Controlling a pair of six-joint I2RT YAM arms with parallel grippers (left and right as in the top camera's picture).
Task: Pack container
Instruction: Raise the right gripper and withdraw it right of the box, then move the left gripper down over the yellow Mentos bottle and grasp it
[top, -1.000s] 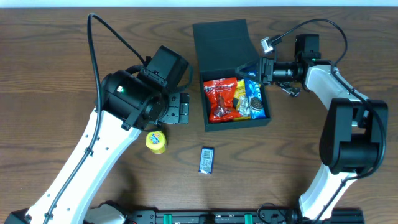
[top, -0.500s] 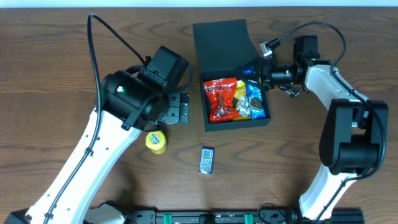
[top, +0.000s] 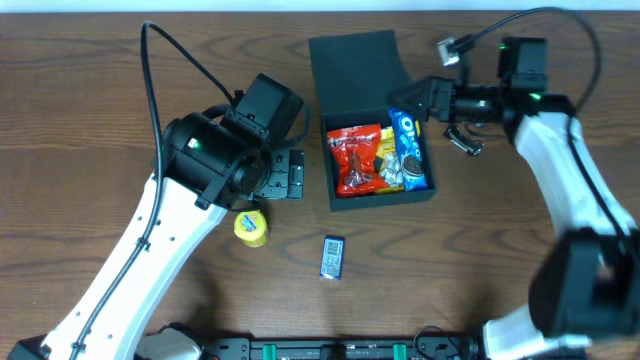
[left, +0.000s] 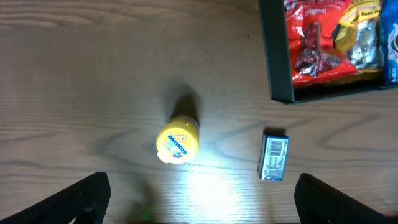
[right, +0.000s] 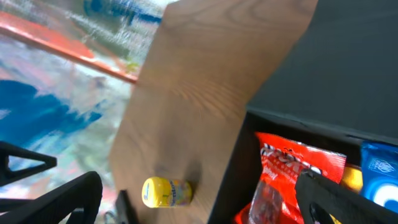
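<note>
The dark teal container (top: 381, 196) stands at mid-table with its flap lid (top: 355, 68) open toward the back. Inside lie a red packet (top: 355, 160), a yellow packet (top: 385, 150) and a blue Oreo packet (top: 408, 150). My right gripper (top: 428, 100) is open and empty, above the container's right rear corner; its wrist view shows the lid (right: 348, 62) and the red packet (right: 292, 174). My left gripper (top: 285, 176) is open and empty, left of the container. Its wrist view shows the container's corner (left: 273, 62).
A yellow Mentos bottle (top: 251, 227) lies on the table left of the container's front, also seen in the left wrist view (left: 177, 140) and the right wrist view (right: 166, 191). A small blue box (top: 333, 257) lies in front of the container, also in the left wrist view (left: 273, 155).
My right gripper has risen and drawn back to the right from the container's rear corner. The blue Oreo packet now shows in full inside the box. The left arm has not moved.
</note>
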